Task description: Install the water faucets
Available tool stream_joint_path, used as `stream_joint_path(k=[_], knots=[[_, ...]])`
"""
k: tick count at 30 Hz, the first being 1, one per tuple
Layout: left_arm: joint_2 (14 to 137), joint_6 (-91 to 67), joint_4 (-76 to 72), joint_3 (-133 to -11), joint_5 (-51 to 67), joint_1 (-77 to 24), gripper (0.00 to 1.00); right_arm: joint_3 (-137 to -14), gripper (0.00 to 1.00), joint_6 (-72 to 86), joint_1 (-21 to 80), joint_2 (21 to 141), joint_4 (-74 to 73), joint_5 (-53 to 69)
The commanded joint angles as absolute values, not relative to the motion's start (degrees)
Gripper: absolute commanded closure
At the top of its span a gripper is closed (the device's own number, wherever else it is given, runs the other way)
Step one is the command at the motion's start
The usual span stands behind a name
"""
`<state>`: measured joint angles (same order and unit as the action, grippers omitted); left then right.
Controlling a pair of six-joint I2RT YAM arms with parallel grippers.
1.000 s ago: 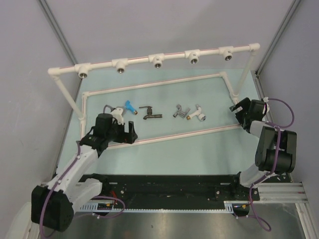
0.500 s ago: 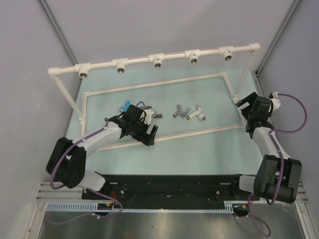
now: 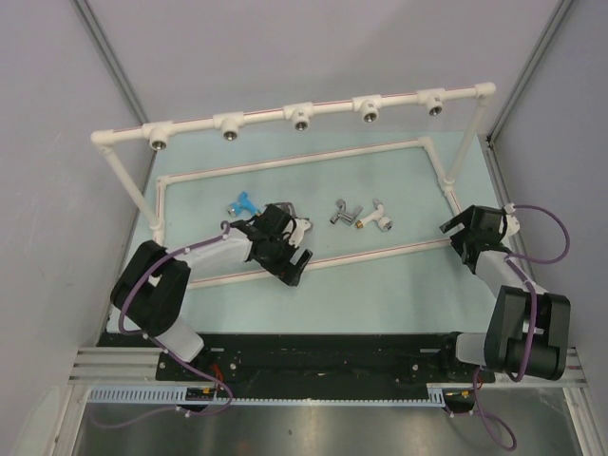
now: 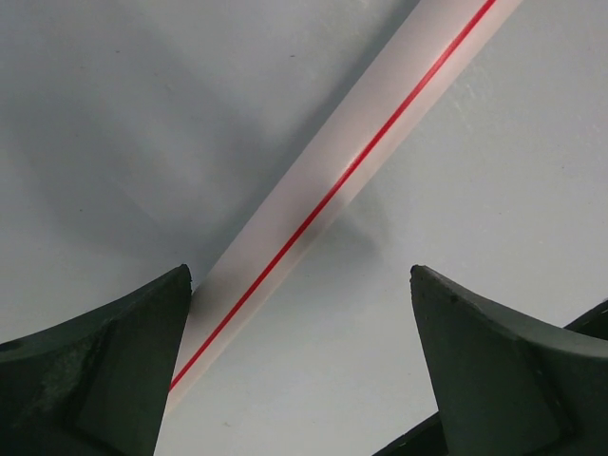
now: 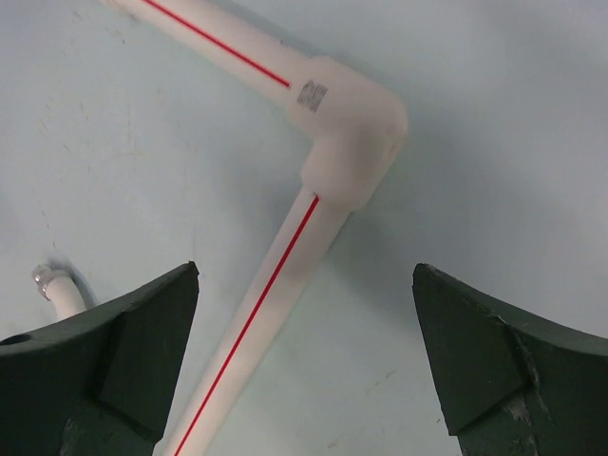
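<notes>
Three of the water faucets lie on the green mat inside the pipe frame: a blue one [image 3: 241, 202], a silver-grey one [image 3: 342, 211] and a white one [image 3: 377, 217]. The dark faucet is hidden under my left wrist. My left gripper [image 3: 294, 265] [image 4: 300, 274] hangs open over the frame's front pipe [image 4: 323, 199], which runs slantwise past its left finger. My right gripper [image 3: 455, 237] [image 5: 306, 268] is open above the frame's near right corner elbow [image 5: 350, 128]. Neither holds anything.
A raised white rail [image 3: 190, 122] on posts crosses the back and carries several tee fittings with metal sockets, such as the middle one [image 3: 300, 116]. A small white tube with a metal end [image 5: 55, 288] shows at the left of the right wrist view.
My left gripper has swung right, past the blue faucet, and now sits over the front pipe. My right gripper has moved toward the near right corner of the frame. Both stayed open.
</notes>
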<state>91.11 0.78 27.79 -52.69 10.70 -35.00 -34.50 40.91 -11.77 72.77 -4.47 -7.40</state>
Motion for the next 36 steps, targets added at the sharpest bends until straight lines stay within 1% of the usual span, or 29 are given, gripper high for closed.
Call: stream_joint_path(k=[1, 6, 11, 19, 24, 28, 31, 35, 36], knots=[[92.9, 3.1, 32.0, -53.2, 13.9, -39.3, 0.00, -34.9, 0.00, 40.9, -9.1, 77.6, 2.6, -4.0], [94.0, 2.1, 32.1, -51.7, 16.1, -43.5, 0.00, -38.0, 0.00, 38.0, -5.4, 85.0, 7.0, -0.1], [94.0, 1.5, 32.8, -51.5, 19.6, -45.2, 0.00, -43.1, 0.00, 35.0, -0.6, 92.4, 9.3, 4.0], [92.2, 0.6, 32.6, -50.9, 19.2, -45.4, 0.00, -49.0, 0.00, 31.0, 4.9, 97.2, 12.5, 8.6], [89.9, 0.4, 32.3, -50.4, 19.7, -45.5, 0.00, -50.6, 0.00, 27.6, 5.4, 94.0, 7.4, 5.4], [86.7, 0.4, 30.9, -50.0, 22.2, -45.5, 0.00, -50.8, 0.00, 22.5, 5.4, 85.2, 2.5, 0.3], [84.9, -1.3, 29.8, -50.0, 24.1, -45.4, 0.00, -50.9, 0.00, 20.0, 6.0, 81.1, 0.3, 0.0], [82.8, -1.9, 28.8, -49.7, 24.2, -45.5, 0.00, -50.9, 0.01, 18.5, 7.3, 80.7, 0.6, 3.2], [81.7, -2.1, 28.5, -49.7, 23.7, -45.5, 0.00, -50.8, 0.02, 18.1, 7.6, 81.1, 1.1, 3.7]])
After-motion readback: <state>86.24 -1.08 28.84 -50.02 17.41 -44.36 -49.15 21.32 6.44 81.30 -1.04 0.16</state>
